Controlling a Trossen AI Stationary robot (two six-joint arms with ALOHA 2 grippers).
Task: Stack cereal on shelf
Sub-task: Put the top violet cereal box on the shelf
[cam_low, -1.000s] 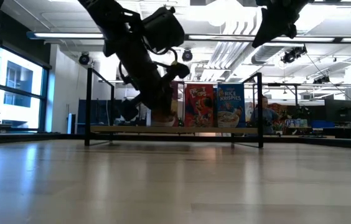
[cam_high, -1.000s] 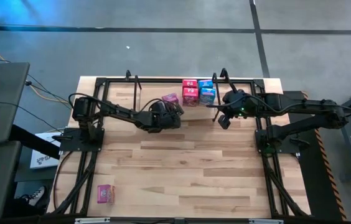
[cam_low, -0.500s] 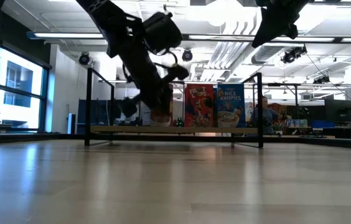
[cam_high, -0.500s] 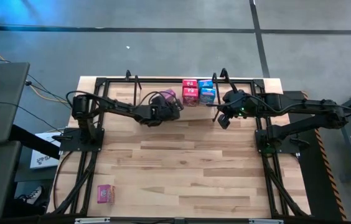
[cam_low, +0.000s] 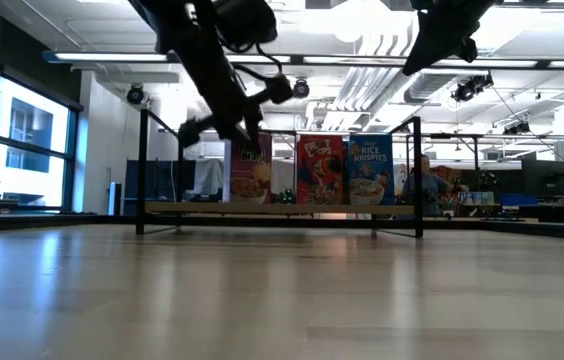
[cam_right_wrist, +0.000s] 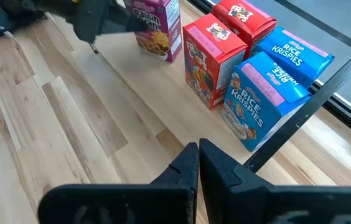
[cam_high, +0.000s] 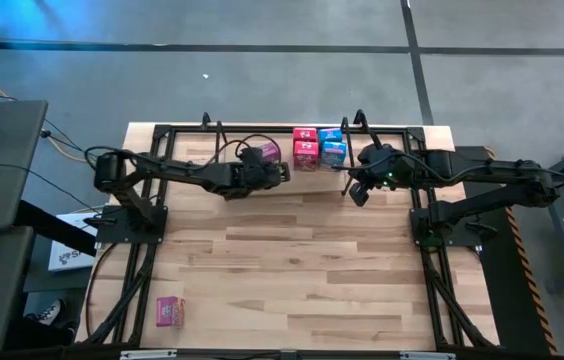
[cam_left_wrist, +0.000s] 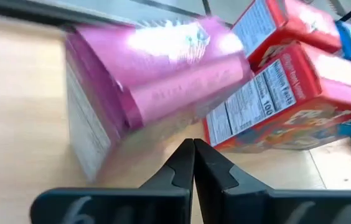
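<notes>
The shelf (cam_low: 192, 208), a black wire frame with a wooden board, runs along the table's far edge. On the board a pink cereal box (cam_low: 251, 168) (cam_right_wrist: 160, 28) stands upright on its bottom. To its right stand two red boxes (cam_right_wrist: 210, 59) and two blue boxes (cam_right_wrist: 259, 99). My left gripper (cam_high: 283, 172) (cam_left_wrist: 193, 152) is shut. It hangs just on the near side of the pink box, at about the height of the box's top. My right gripper (cam_high: 359, 191) (cam_right_wrist: 198, 152) is shut, high above the table near the blue boxes. My left gripper slants down from the table's near left toward the pink box's front face (cam_left_wrist: 163, 99). I cannot tell whether its shut fingers touch the box. My right gripper touches nothing.
Another pink box (cam_high: 170, 312) lies flat near the table's near left corner. The shelf's upright wires (cam_low: 419, 175) stand at its ends. Bare wood (cam_high: 302, 260) fills the middle of the table.
My left gripper has risen, moved toward the table's far edge and rolled at the wrist, its fingers staying shut. The pink box stood upright, turned at an angle, beside the red boxes a second ago. It still stands upright on the shelf board.
</notes>
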